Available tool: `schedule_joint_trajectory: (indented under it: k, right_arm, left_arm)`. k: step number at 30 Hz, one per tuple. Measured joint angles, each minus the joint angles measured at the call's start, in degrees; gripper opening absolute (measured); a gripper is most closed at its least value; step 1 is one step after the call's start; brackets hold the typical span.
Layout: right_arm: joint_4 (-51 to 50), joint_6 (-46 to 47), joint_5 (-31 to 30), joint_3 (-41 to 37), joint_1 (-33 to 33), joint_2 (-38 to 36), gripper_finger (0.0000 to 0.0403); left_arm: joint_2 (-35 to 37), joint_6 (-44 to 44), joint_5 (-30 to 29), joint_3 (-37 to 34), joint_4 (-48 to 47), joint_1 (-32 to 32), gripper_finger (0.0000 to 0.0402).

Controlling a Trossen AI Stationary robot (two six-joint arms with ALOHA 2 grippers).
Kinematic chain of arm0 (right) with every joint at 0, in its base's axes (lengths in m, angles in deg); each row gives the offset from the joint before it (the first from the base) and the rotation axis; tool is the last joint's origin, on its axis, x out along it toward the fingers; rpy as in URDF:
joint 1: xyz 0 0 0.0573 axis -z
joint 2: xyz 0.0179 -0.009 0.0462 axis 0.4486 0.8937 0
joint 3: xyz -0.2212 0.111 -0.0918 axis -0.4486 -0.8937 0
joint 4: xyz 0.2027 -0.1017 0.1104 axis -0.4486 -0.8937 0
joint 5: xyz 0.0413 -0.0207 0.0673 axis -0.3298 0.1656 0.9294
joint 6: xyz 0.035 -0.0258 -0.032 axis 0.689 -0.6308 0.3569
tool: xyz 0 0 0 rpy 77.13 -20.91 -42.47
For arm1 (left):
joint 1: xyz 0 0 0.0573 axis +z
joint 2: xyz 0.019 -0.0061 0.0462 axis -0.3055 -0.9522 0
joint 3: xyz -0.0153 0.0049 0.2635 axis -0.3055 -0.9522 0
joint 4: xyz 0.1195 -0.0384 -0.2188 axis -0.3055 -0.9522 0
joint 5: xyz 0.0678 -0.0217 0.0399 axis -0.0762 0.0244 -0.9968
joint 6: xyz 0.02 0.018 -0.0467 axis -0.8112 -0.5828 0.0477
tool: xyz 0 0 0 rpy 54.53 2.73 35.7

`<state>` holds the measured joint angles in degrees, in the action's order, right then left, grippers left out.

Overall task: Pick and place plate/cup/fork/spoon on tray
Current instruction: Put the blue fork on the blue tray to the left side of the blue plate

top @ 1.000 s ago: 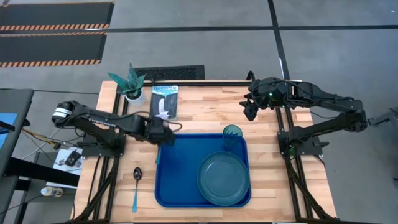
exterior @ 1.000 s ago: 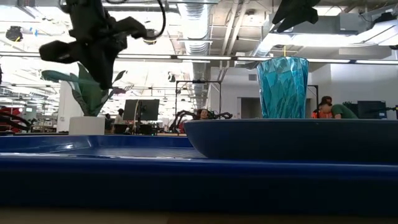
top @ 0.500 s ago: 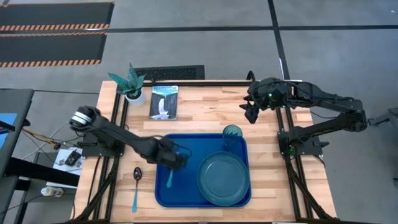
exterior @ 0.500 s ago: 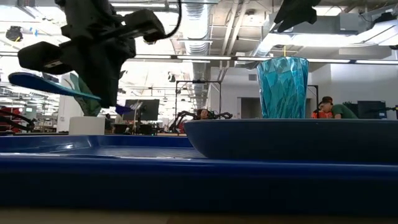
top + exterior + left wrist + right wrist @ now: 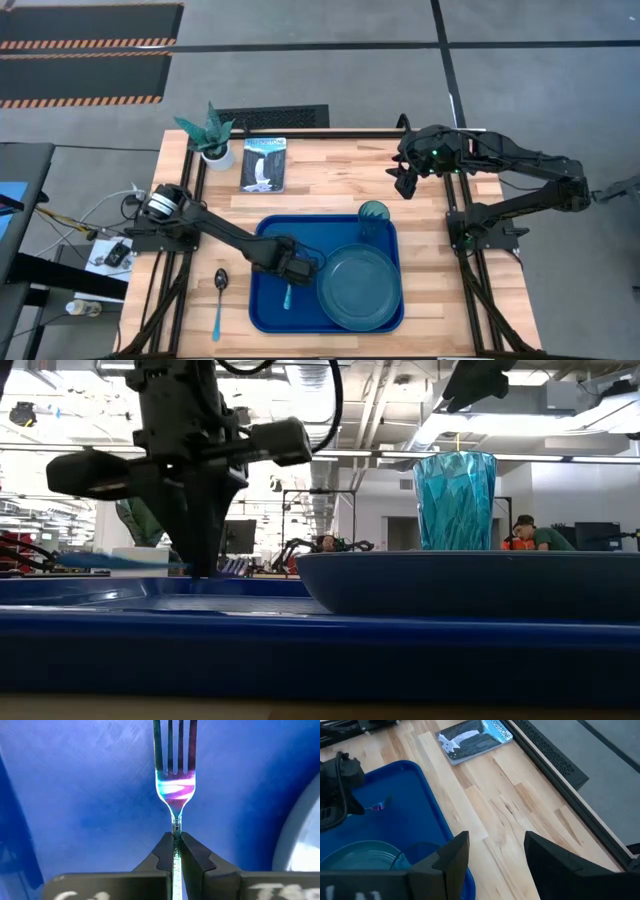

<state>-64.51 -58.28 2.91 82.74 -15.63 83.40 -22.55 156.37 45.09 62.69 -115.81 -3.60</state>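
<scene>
My left gripper (image 5: pixel 292 268) is over the blue tray (image 5: pixel 270 318), left of the plate, and is shut on the blue-to-teal fork (image 5: pixel 175 775). The fork lies about level just above the tray floor (image 5: pixel 110 560). The dark-teal plate (image 5: pixel 360 287) rests flat in the tray's right half. The teal cup (image 5: pixel 373 214) stands upright in the tray's far right corner. The spoon (image 5: pixel 219 298) lies on the table left of the tray. My right gripper (image 5: pixel 403 180) is open and empty above the table's far right part. My left gripper pinches the fork's neck (image 5: pixel 176 827), just behind the tines, between its two fingers (image 5: pixel 192 857). The fingers come from above, pointing down, and lie across the fork. The fork sits about level, its handle (image 5: pixel 95 560) sticking out sideways. Whether it touches the tray floor, I cannot tell.
A white pot with a teal plant (image 5: pixel 212 140) and a small picture booklet (image 5: pixel 264 164) sit at the table's far left. Bare wood lies between the tray's far rim and the right gripper (image 5: pixel 520 815). People show in the room behind.
My left gripper has carried the fork from the tray's far left corner toward the near edge and the right, over the tray's inside, and down close to its floor beside the plate. It has stayed shut on the fork, which now lies lower and more level.
</scene>
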Motion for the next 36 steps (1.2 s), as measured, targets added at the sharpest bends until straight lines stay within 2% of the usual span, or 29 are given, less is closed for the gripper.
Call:
schedule_joint_trajectory:
  k: [13,30,36]
  right_arm:
    - [-0.2,-0.1,0.1,0.0,0.0,0.0,0.0214]
    - [-0.1,-1.1,0.1,0.0,0.0,0.0,0.0214]
    - [-0.2,-1.1,0.1,0.0,0.0,0.0,0.0214]
  left_arm:
    - [-1.1,6.1,-1.5,0.1,1.7,-1.2,0.0003]
    - [-1.8,4.5,-1.1,0.0,2.2,-1.0,0.0004]
    - [-1.8,4.6,-1.1,0.0,2.3,-1.0,0.0016]
